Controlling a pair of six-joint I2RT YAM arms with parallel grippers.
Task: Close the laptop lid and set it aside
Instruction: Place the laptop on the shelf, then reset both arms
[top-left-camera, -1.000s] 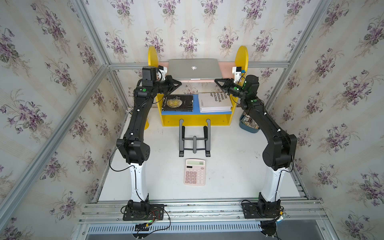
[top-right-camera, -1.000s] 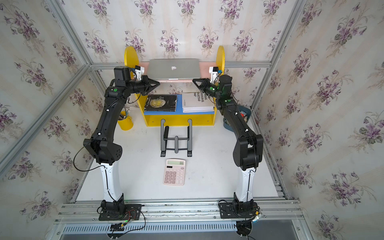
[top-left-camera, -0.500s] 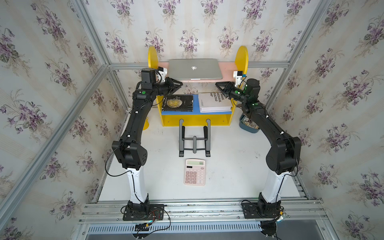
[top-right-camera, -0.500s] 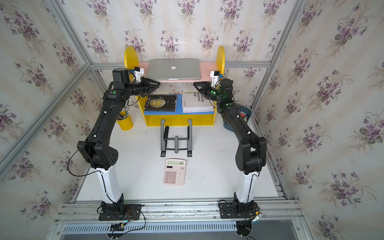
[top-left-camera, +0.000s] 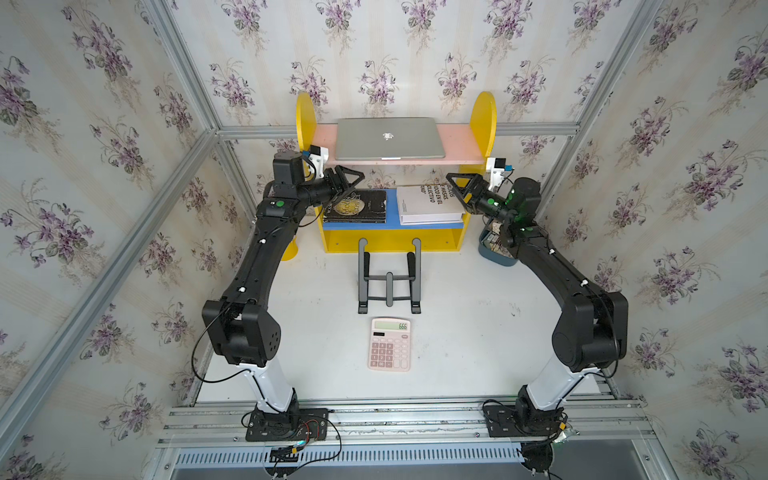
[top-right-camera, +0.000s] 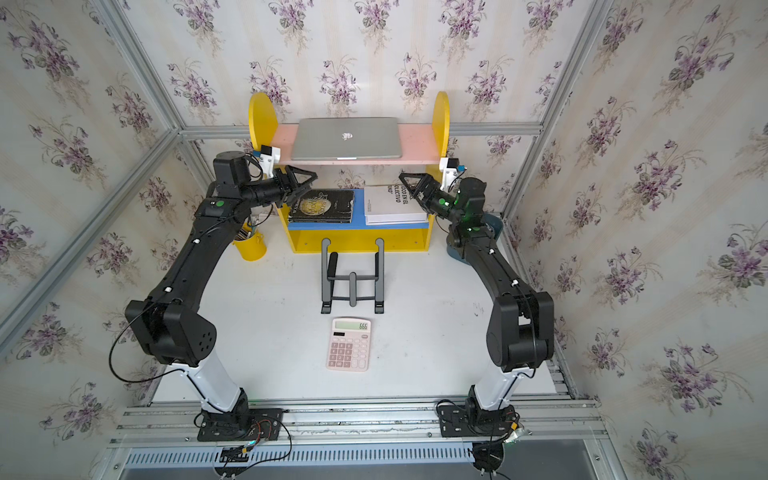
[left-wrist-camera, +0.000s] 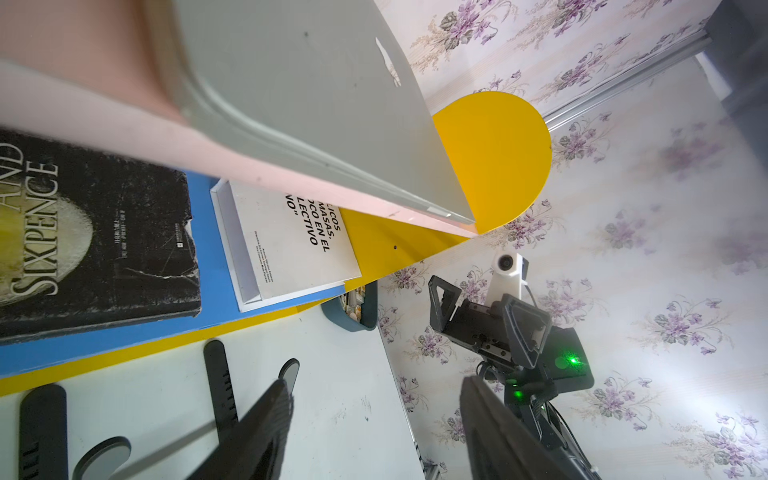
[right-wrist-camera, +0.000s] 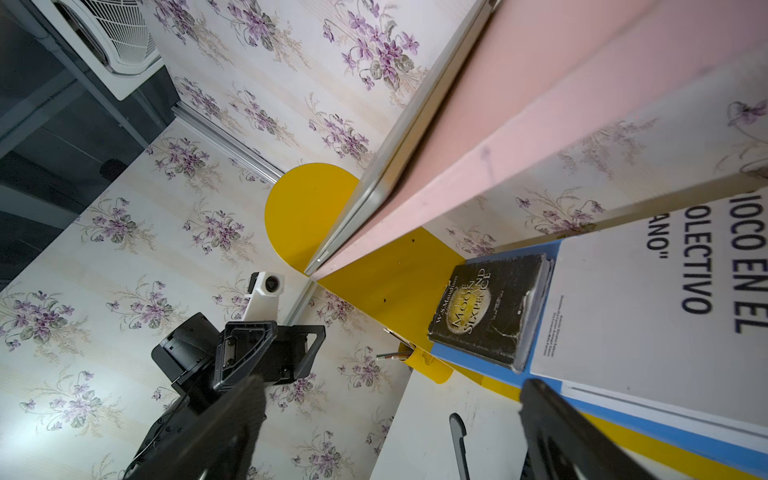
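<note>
On the pink shelf (top-left-camera: 459, 145) the laptop (top-left-camera: 388, 138) lies shut (logo up), both grippers, left (top-left-camera: 353, 179) and right (top-left-camera: 456, 185), now drawn back, jaws spread, so the task looks done.

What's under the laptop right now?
The closed laptop lies flat on the pink top shelf. One level below sit a black book and a white book. The shelf surface directly beneath the laptop is covered.
</note>
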